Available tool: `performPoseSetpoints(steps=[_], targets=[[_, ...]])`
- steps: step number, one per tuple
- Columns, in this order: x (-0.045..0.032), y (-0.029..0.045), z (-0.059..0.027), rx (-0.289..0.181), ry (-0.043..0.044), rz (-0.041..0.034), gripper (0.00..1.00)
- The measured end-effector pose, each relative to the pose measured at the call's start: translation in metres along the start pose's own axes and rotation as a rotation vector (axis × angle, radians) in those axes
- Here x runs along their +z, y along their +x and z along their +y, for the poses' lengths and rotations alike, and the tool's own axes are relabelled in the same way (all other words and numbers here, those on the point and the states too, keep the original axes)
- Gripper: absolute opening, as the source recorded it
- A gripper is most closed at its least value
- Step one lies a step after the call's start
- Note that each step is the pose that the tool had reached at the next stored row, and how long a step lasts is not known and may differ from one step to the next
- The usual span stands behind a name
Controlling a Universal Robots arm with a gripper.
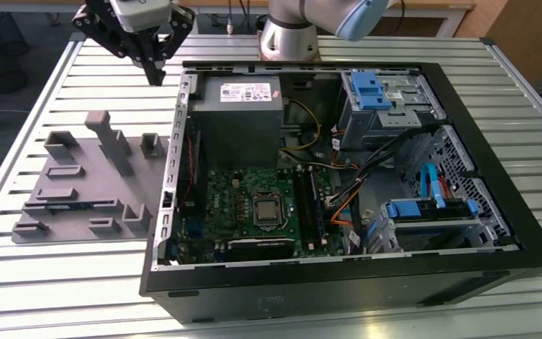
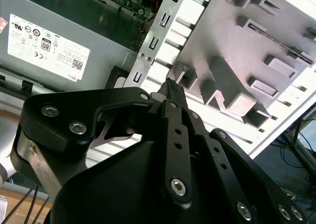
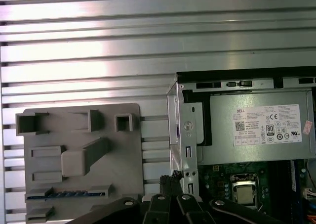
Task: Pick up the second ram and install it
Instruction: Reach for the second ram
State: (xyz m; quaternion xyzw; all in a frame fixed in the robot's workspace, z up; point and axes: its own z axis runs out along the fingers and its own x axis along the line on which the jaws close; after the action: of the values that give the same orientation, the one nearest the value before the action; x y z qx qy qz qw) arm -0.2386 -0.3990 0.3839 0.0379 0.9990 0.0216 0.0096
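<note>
The second ram is a thin blue stick standing on edge in a long slot near the front of the grey tray, left of the open computer case in the exterior view. In the first wrist view the ram shows as a blue strip low on the tray. My gripper hangs high above the table behind the tray, near the case's back left corner, fingers together and holding nothing. Its black fingers point down beside the case's metal edge. The second wrist view shows the gripper tip over the table slats.
The open black case holds a grey power supply, a green motherboard with long black slots, cables and blue drive brackets. Several upright blocks rise from the tray. The table is slatted metal.
</note>
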Motion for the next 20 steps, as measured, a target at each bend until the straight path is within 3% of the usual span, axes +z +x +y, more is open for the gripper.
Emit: performPoseSetpoints(steps=[20], targets=[[0.0008,0.0118,-0.0009,0.000,0.0001,0.0006,0.11]])
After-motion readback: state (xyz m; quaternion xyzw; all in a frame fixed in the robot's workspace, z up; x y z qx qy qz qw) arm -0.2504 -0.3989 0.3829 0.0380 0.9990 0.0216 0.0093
